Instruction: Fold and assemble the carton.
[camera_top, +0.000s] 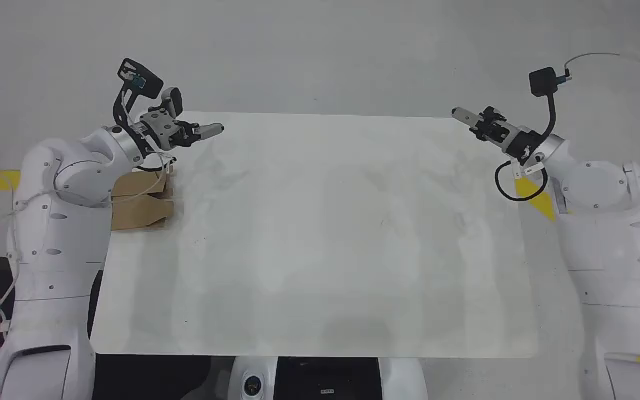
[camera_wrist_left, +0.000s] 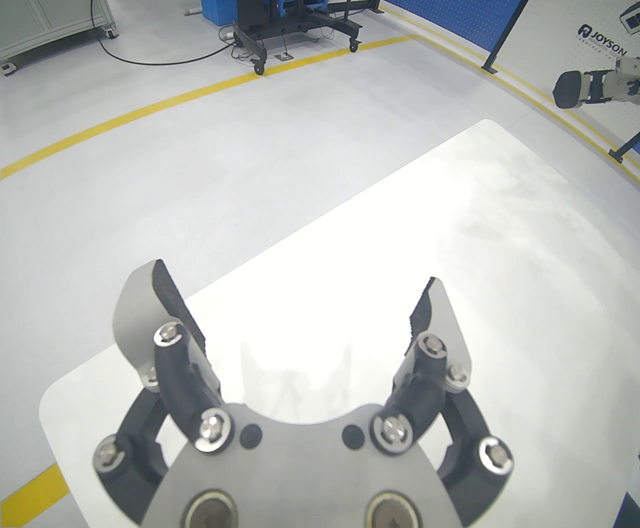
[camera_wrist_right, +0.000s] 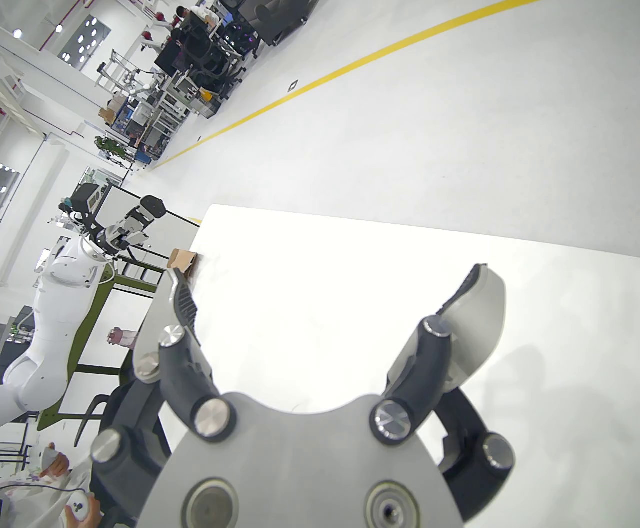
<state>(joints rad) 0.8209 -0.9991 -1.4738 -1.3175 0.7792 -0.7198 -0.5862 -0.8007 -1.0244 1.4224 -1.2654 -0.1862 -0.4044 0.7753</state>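
The left gripper (camera_wrist_left: 295, 295) is held over the table (camera_top: 350, 250) at its far left corner, jaws wide and empty. The carton (camera_top: 140, 200) is placed just beside it at the left edge, presumably staged for pickup. The right gripper (camera_top: 462, 114) is held well apart, jaws likewise wide.

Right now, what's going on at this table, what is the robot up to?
Nothing is being handled yet. The left gripper is open and empty over the far left corner of the table. The right gripper is open and empty near the far right corner. The brown carton lies at the table's left edge, partly hidden under the left arm, with neither gripper touching it.
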